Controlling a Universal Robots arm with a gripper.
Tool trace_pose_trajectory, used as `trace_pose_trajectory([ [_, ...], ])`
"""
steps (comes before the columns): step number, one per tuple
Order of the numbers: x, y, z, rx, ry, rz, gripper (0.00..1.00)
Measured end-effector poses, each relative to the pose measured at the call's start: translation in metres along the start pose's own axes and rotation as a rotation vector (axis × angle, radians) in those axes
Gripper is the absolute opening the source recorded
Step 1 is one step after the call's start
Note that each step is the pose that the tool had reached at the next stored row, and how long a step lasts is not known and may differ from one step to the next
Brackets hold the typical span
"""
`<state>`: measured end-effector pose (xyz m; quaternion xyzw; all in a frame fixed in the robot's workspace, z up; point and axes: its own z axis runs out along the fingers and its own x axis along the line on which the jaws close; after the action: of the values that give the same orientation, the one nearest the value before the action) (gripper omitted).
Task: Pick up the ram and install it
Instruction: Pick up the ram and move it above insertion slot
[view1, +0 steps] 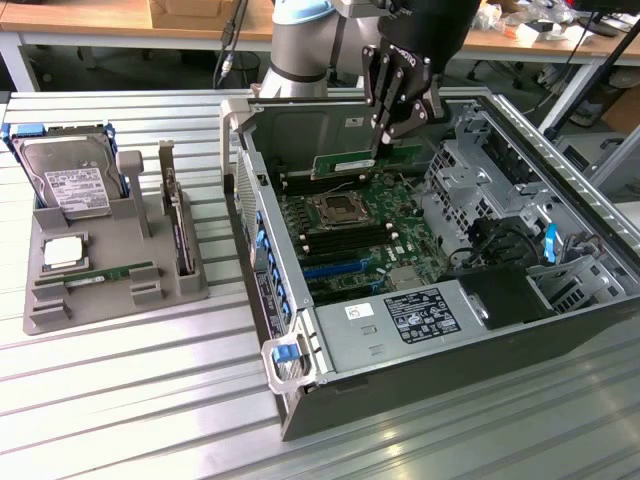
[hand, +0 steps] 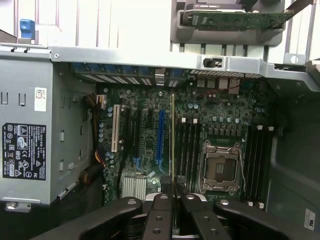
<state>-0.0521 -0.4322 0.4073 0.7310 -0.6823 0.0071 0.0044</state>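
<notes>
Claw (view1: 385, 135) is clamping shut on the ram (view1: 345, 165), so pickup's done. I'm holding it edge-down inside the case (view1: 600, 200), above the motherboard (view1: 400, 255) near the CPU socket (view1: 333, 210). Not seated yet.

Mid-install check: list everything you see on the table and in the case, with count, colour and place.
ram: one, green, held above the motherboard
second ram stick: one, green, lying in the tray
tray: one, grey, on the table at the exterior view's left
hard drive: one, silver, propped at the tray's far end
processor chip: one, silver, flat in the tray
expansion card: one, standing on edge in the tray
computer case: one, dark, open, beside the tray
motherboard: one, green, inside the case
power supply: one, silver, at the case's near end
table: one, ribbed metal
gripper: one, black, shut on the ram
</notes>
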Motion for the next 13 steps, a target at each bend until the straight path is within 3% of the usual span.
trace_pose_trajectory([
  [13, 0.001, -0.0177, 0.0001, 0.0, -0.0001, 0.0, 0.12],
])
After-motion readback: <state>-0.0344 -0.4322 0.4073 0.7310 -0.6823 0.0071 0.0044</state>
